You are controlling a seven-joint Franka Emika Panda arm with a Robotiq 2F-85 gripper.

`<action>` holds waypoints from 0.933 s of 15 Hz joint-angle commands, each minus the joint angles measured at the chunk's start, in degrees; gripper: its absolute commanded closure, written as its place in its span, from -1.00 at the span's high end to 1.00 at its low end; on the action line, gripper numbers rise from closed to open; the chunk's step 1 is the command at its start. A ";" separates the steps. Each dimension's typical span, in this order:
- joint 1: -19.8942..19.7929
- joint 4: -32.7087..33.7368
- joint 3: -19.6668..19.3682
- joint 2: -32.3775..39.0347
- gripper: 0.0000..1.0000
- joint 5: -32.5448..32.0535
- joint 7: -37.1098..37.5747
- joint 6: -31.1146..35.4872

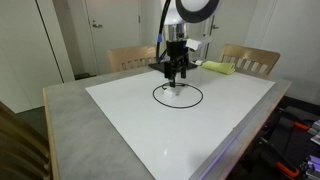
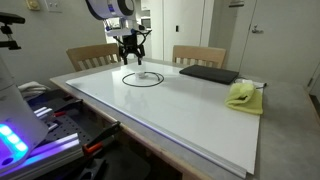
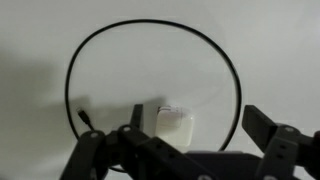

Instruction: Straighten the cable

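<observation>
Cable [image 3: 150,22] lies curled in a loop on the white tabletop [image 1: 200,130], right under your gripper [image 1: 176,78]; its jaws hang fully spread and empty, over a small white piece [image 3: 175,124] inside the loop

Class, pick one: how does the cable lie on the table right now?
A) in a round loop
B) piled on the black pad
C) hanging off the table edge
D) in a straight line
A: the cable curves round into a loop on the white board, not stretched out.
</observation>
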 commanded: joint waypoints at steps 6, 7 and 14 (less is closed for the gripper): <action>-0.55 3.26 -0.90 6.04 1.00 2.18 -4.31 4.15; -0.63 3.64 -0.96 6.67 1.00 2.46 -4.56 3.83; 0.94 3.35 -2.44 6.90 1.00 2.40 -1.24 3.99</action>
